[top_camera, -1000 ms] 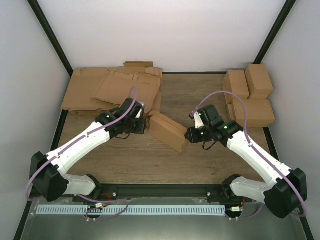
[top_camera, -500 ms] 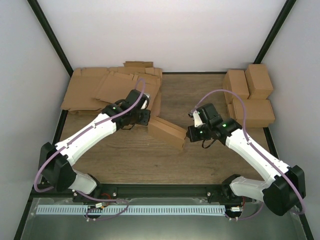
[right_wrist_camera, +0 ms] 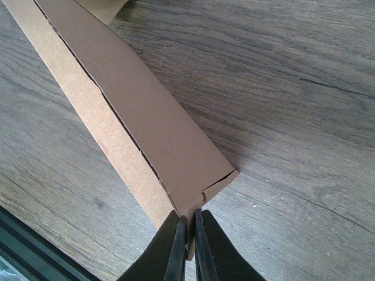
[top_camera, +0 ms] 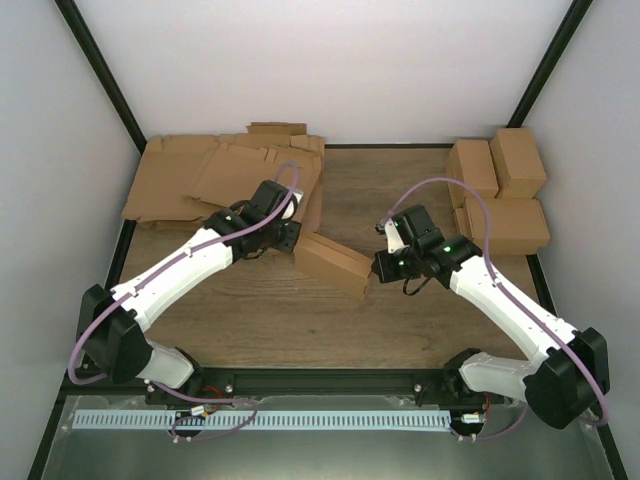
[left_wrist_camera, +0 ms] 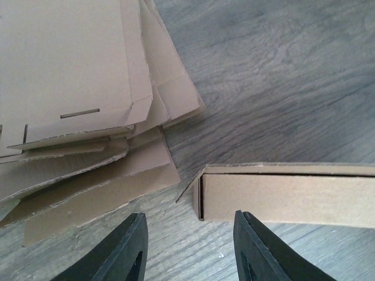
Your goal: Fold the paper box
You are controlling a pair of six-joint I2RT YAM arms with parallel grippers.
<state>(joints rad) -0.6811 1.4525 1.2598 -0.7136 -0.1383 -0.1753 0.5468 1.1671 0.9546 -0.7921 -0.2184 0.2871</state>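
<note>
The right gripper has its jaws pressed almost together, pinching a thin cardboard edge at the near right corner of the paper box. In the right wrist view only a sliver of cardboard shows between the two dark fingers, and the box runs away from them on a slant toward the far left, with a seam line along its upper face and a small end flap folded at the gripped corner. The left gripper has its jaws apart with nothing between them. It hovers over the wooden table at the box's other end. In the left wrist view that end lies just beyond the gap, more toward the right-hand finger, and it is unclosed, with a narrow flap angled outward. No contact between those fingers and the box can be seen. From the top camera the box lies near the middle of the table, between the two grippers, slanting from far left to near right. A stack of flat cardboard sheets lies at the far left, just beside the left gripper, with its edges close to the box's left end but apart from it. Several closed brown boxes sit at the far right, well apart from the right gripper.
</note>
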